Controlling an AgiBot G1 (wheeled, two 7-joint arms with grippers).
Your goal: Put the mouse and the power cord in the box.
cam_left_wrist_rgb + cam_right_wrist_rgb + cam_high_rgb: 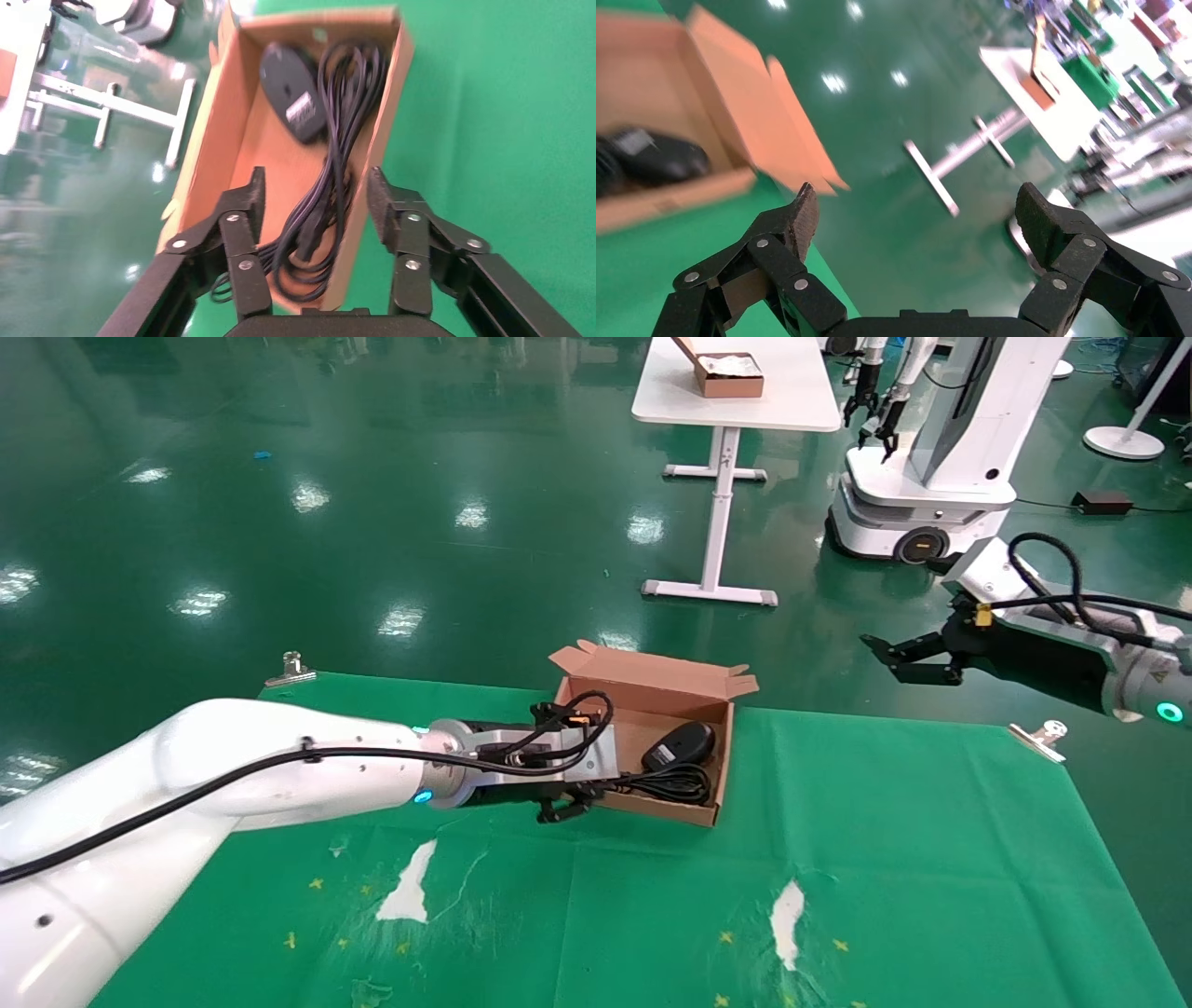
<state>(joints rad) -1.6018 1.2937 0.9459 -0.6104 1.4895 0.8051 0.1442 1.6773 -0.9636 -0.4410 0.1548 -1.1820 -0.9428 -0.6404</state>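
box (694, 686): plain brown cardboard | mouse (681, 744): black | cord (672, 784): black | table cover (931, 859): bright green, white torn patches, small yellow marks | arms: white, black grippers | floor (372, 477): glossy dark green

The box (694, 686) sits on the table (885, 859) near its far edge, lid flap behind. Inside, the mouse (683, 743) lies toward the back, the power cord (675, 784) in front of it. The left gripper (563, 808) is at the box's left end; the right gripper (899, 658) hangs well to the right.
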